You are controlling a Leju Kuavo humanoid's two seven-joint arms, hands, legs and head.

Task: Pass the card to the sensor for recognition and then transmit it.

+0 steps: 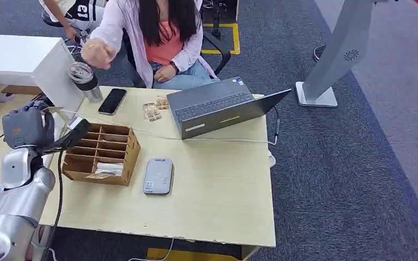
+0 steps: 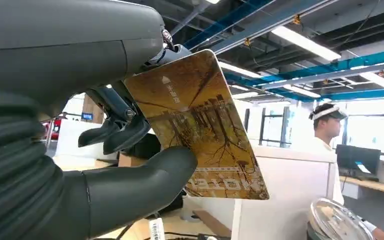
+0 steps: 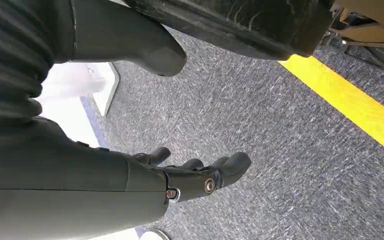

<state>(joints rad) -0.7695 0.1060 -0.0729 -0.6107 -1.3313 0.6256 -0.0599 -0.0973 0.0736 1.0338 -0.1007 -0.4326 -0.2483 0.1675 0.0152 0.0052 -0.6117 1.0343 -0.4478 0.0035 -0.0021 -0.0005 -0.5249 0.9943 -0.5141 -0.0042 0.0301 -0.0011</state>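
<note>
My left hand (image 1: 31,126) is raised over the table's left side, just left of the wooden divided box (image 1: 102,153). It pinches a golden-brown card (image 2: 200,125) with a tree picture between thumb (image 2: 145,176) and fingers. In the head view the card (image 1: 60,111) shows as a thin pale edge. The grey sensor pad (image 1: 158,175) lies flat on the table (image 1: 217,190), right of the box and apart from my hand. My right hand (image 3: 195,175) hangs over grey carpet, fingers apart, holding nothing.
A person sits behind the table with one hand (image 1: 99,53) stretched toward me. An open laptop (image 1: 217,106), a black phone (image 1: 112,100), a lidded tumbler (image 1: 86,80) and small packets (image 1: 154,110) lie along the far edge. A cable (image 1: 217,140) crosses the table.
</note>
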